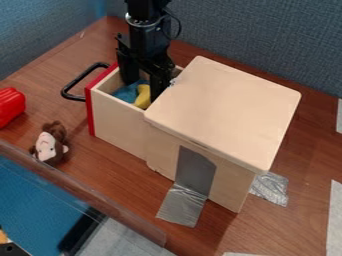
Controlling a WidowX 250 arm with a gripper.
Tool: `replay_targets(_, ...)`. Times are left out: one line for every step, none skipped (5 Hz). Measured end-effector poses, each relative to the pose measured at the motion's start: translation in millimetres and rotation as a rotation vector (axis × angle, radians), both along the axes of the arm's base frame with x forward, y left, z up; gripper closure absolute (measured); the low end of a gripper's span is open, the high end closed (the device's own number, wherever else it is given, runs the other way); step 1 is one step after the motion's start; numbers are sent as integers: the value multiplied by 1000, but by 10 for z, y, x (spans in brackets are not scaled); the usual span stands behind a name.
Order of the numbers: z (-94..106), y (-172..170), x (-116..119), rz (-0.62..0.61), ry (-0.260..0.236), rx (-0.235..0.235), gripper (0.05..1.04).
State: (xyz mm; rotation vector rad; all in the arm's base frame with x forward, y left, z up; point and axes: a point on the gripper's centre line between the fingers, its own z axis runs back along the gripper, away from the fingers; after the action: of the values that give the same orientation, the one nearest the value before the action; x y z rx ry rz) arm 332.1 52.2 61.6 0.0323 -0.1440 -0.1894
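Note:
The black gripper (143, 82) hangs down into the open drawer (119, 122) of a light wooden box, with its two fingers apart. Between and below them lie a blue cloth-like item (127, 93) and a yellow object (143, 96), the yellow one close to the finger on the right. The drawer has a red front panel (91, 112) and a black handle (81, 81). Whether the fingertips touch anything inside is hidden by the drawer wall and the contents.
The box's flat wooden top (227, 110) stands right of the gripper. Silver tape (182, 205) runs from the box onto the table. A brown monkey plush (51, 143) and a red object (9, 106) lie at left. A blue-grey partition (267, 40) rises behind.

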Motion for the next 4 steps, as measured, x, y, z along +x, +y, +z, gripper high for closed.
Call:
replay_targets(0,1,-18,-2,3,2,85)
replay_targets(-14,50,-20,-15,-15,33,85)
replay_targets(-30,66,-43,-24,-25,48,85)
replay_targets(-41,74,-49,-21,-29,49,85)
